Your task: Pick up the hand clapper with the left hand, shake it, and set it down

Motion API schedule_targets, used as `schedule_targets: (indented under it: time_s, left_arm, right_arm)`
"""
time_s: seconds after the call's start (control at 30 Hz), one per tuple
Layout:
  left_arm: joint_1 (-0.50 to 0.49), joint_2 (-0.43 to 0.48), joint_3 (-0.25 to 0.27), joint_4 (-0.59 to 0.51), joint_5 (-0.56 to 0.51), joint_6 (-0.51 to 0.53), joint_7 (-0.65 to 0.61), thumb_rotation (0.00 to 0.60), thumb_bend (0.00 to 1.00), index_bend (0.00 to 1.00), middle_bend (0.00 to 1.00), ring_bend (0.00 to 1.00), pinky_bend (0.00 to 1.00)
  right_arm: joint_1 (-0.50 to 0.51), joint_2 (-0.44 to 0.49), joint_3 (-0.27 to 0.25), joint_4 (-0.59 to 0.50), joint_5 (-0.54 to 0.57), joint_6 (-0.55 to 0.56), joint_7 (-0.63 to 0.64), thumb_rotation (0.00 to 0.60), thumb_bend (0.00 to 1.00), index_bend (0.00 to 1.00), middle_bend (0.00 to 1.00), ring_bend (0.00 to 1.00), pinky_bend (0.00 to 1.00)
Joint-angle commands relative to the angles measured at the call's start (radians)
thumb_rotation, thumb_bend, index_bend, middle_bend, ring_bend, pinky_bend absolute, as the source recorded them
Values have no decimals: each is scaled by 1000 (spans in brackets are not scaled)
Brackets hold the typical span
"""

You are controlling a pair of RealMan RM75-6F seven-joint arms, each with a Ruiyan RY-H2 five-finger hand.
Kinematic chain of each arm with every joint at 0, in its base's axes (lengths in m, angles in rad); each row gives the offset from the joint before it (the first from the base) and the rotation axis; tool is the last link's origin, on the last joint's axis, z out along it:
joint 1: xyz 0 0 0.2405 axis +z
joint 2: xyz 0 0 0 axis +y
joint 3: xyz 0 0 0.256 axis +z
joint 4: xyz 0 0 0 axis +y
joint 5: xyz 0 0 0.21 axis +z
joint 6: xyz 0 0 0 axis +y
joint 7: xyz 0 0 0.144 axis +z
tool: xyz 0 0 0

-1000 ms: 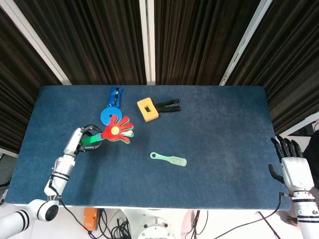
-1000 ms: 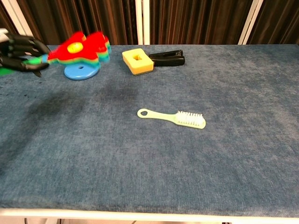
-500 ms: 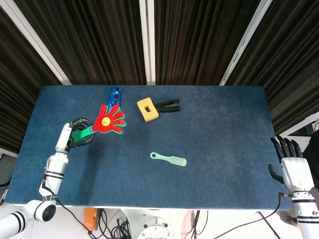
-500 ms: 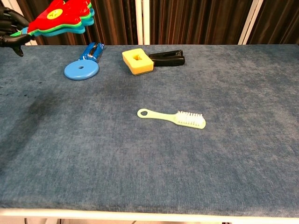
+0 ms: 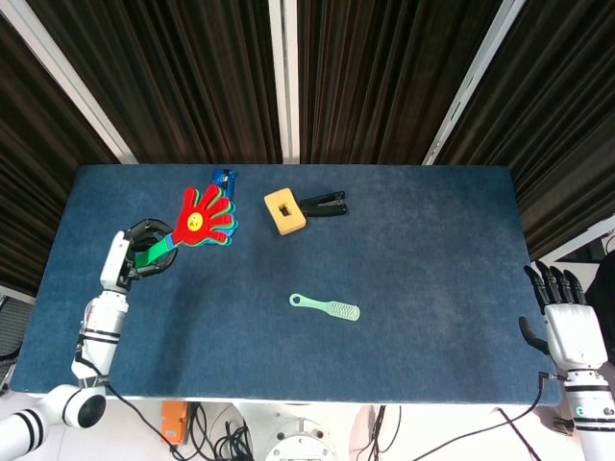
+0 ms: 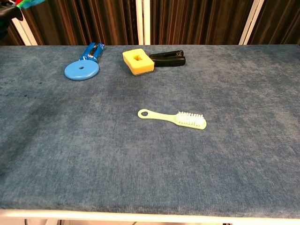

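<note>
We see the left hand point(image 5: 135, 257) holding the hand clapper point(image 5: 199, 217) up above the tabletop's left side.

Nearest us, the right hand point(image 5: 567, 322) waits off the tabletop's point(image 5: 432, 250) right near corner, fingers apart — holding nothing. A pale green brush point(image 6: 173, 118) lies near the middle. Toward the left edge, the left hand's fingers wrap the clapper's green handle, its red palm fanned toward the far edge. Along the far edge sit a blue disc tool point(image 6: 83, 68), a yellow block point(image 6: 138, 62) and — touching it — a black stapler point(image 6: 167, 57).
</note>
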State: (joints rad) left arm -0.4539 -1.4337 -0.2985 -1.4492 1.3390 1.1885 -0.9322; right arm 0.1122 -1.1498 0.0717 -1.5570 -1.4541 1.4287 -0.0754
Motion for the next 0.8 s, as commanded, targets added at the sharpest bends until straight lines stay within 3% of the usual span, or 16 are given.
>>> schedule_targets:
  time_s: [0.03,0.27,0.43,0.63,0.73,0.8]
  left_arm:
    - [0,7,-2,-11,8,3,-11,600,444,628,567,806,897]
    - [-1,34,-19,-60,32,24,-72,600,446,628,594,840,947]
    - [12,115,-58,-175,36,12,-295,600,445,621,601,851,952]
    - [24,176,-61,-208,65,-3,-472,600,446,621,603,854,952]
    - [13,172,-33,-159,98,-4,-398,600,446,621,606,858,952]
    - [3,145,-11,-98,109,10,-221,600,446,621,610,863,952]
  right_arm:
    - [-2,0,0,1,0,2,2,600,326,0,0,0,0]
    - [-8,2,-1,2,-2,10,9,600,326,0,0,0,0]
    - [-10,1,-1,6,0,10,13,600,326,0,0,0,0]
    - [-9,-3,-2,15,3,4,18,600,326,0,0,0,0]
    - [-9,-3,-2,16,0,5,19,600,326,0,0,0,0]
    - [-10,-3,-2,16,-1,6,19,600,327,0,0,0,0]
